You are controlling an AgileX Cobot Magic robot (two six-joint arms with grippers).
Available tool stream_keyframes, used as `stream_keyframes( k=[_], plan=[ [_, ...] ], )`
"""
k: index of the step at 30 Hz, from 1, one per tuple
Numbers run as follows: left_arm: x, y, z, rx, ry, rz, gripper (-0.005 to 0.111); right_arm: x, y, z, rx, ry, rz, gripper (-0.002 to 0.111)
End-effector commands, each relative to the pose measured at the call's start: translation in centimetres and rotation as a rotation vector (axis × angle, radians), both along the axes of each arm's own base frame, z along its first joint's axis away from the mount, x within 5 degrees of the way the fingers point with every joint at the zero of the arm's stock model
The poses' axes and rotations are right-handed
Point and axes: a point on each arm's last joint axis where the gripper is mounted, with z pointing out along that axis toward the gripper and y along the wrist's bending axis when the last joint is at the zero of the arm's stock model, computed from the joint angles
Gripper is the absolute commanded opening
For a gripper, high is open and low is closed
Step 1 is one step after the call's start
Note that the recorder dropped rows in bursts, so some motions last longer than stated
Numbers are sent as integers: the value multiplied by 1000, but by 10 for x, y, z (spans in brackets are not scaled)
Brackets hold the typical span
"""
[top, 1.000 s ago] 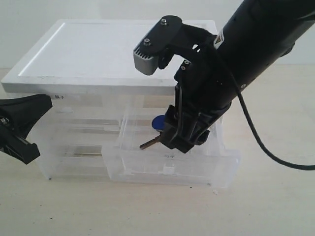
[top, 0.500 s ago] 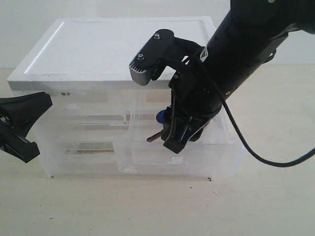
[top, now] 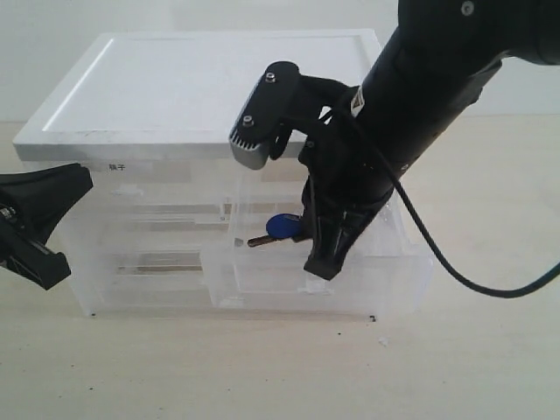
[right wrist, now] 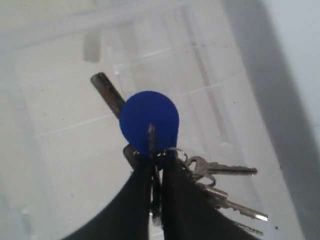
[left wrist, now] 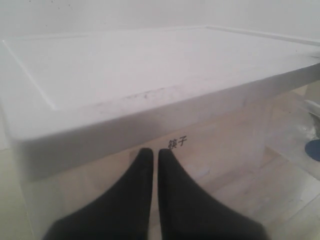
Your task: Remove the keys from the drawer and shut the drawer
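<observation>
My right gripper [top: 308, 247] [right wrist: 156, 165] is shut on the ring of the keys [top: 280, 227] [right wrist: 149, 120]. The round blue tag sticks out past the fingertips and a brown key points left. Three silver keys [right wrist: 227, 171] hang to one side. The bunch hangs over the drawer [top: 350, 284] [right wrist: 60, 150], the translucent half-width one at the cabinet's lower right, which still stands well open. My left gripper [top: 80, 179] [left wrist: 151, 152] is shut and empty, hovering just off the cabinet's left front, apart from the drawer. The blue tag [left wrist: 314, 150] also shows in the left wrist view.
The cabinet has a flat white top [top: 210, 87] and more translucent drawers on its left half [top: 149, 254]. A dark-lettered label [left wrist: 177, 143] sits under the top's front edge. A black cable [top: 455, 271] loops off the right arm. Light wooden table [top: 262, 376] surrounds the cabinet.
The drawer's front has slid back toward the cabinet. The right arm has tilted and the keys now hang level, blue tag lower. The left gripper has stayed put.
</observation>
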Motion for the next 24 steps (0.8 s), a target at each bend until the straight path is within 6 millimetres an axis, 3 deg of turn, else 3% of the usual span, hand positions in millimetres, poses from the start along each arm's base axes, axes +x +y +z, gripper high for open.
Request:
stream_keyframes(
  k=[1,5,13,16,20,22,24],
  plan=[
    [1,-1,3,-23,-14,-4,5,-25,6,12,-32,-28,104,0],
    [0,-1,3,-23,-10,-15,5,-40,9,25,-27,-80,162,0],
    [0,-2,2,-26,-6,-19,5,-46,1,37,-22,-98,132,1],
    [0,-2,2,-26,-6,-19,5,-45,3,33,-48,-101,174,15],
    [0,-2,2,-21,-5,-28,5,-40,4,19,-124,-68,176,56],
    [-1,-3,2,-19,-6,-39,5,-37,8,14,-123,-72,177,57],
    [-1,-4,3,-22,-11,-48,5,-33,12,11,-114,-89,178,50]
  ],
)
